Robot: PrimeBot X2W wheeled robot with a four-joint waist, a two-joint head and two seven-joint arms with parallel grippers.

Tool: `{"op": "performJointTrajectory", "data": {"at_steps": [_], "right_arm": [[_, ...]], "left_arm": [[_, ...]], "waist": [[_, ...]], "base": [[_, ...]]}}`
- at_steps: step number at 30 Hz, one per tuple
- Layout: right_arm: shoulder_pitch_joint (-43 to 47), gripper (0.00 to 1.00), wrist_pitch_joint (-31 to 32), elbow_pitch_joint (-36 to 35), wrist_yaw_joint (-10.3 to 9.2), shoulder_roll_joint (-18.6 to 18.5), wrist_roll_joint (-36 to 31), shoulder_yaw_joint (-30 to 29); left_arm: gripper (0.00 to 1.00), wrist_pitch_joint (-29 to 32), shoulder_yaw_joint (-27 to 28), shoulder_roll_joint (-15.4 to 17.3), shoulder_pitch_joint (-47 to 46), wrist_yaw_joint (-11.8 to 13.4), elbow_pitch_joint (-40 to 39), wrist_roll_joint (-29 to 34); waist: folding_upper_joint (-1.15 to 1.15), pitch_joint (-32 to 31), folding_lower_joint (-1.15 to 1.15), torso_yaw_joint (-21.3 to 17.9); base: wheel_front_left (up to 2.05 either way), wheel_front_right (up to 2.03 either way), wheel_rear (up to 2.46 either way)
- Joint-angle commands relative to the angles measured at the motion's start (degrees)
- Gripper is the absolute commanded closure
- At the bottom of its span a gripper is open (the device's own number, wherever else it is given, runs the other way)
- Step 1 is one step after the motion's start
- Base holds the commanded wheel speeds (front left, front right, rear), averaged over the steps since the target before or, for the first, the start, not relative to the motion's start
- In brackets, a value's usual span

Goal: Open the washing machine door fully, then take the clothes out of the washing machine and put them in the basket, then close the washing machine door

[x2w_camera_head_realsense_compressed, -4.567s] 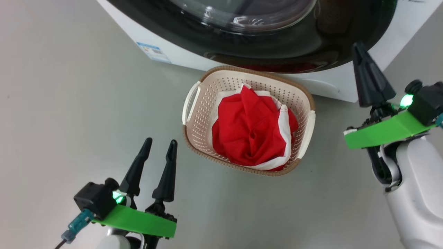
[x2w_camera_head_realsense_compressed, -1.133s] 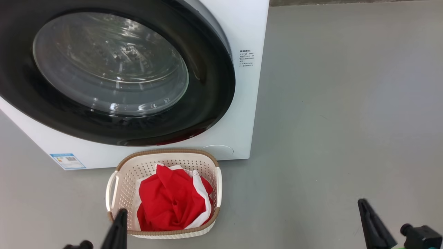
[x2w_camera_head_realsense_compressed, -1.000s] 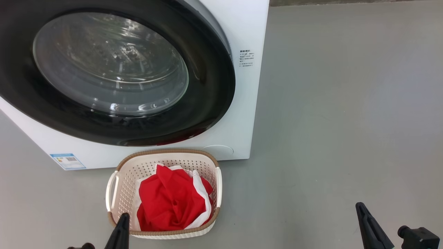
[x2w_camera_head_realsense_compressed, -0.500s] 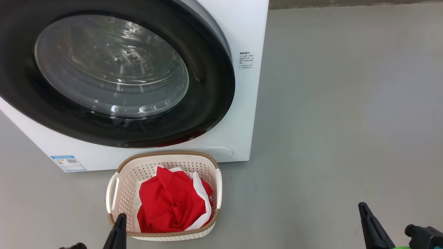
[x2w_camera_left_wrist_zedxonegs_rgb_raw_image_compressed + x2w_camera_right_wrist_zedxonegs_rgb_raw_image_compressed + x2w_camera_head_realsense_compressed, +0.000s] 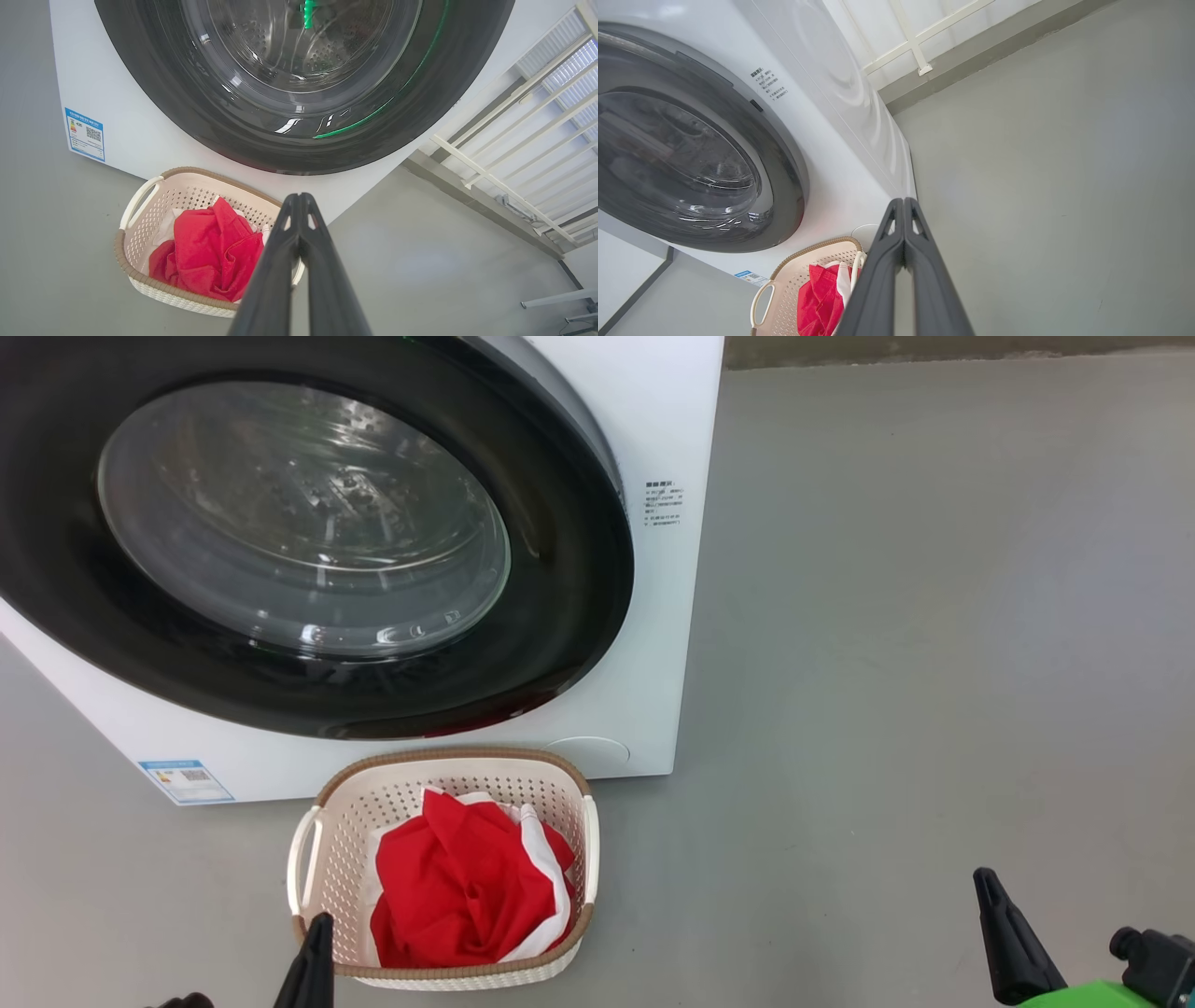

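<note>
The washing machine (image 5: 653, 616) stands white on the grey floor, and its door (image 5: 560, 569) with the black rim and glass bowl lies flat against the front. Just before it sits the cream basket (image 5: 322, 859) holding the red clothes (image 5: 457, 887) with white trim. My left gripper (image 5: 317, 933) pokes up at the bottom edge beside the basket's near corner; in the left wrist view its fingers (image 5: 299, 200) press together with nothing between them. My right gripper (image 5: 988, 889) is low at the right, far from the basket, and its fingers (image 5: 903, 205) are likewise together and empty.
Open grey floor (image 5: 934, 663) stretches right of the machine. A wall base with a white railing (image 5: 504, 186) runs behind the washer's right side. A blue label (image 5: 185, 780) marks the machine's lower left front.
The head view has drifted slightly, so the washer and basket sit a little lower. Both grippers are now shut at the bottom edge, barely shifting. Since the oldest frame the view has tilted up and swung right.
</note>
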Motion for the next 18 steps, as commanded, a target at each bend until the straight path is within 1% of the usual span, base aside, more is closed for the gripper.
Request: {"op": "performJointTrajectory", "data": {"at_steps": [1,18], "right_arm": [[-2.35,1.0,0.43,-1.29,-0.02,-0.86,1.64,-0.02],[-4.28,1.0,3.09,-1.17,-0.03,-0.83,11.52,-0.35]], "left_arm": [[1.0,0.34,0.93,0.72,-2.21,-0.1,-1.16,-1.63],[1.0,3.0,1.75,0.82,-3.35,-0.16,-1.21,-11.71]], "waist": [[0.0,-0.05,-0.01,-0.01],[0.0,-0.64,-0.01,-0.05]], "base": [[0.0,0.0,0.0],[0.0,0.0,0.0]]}}
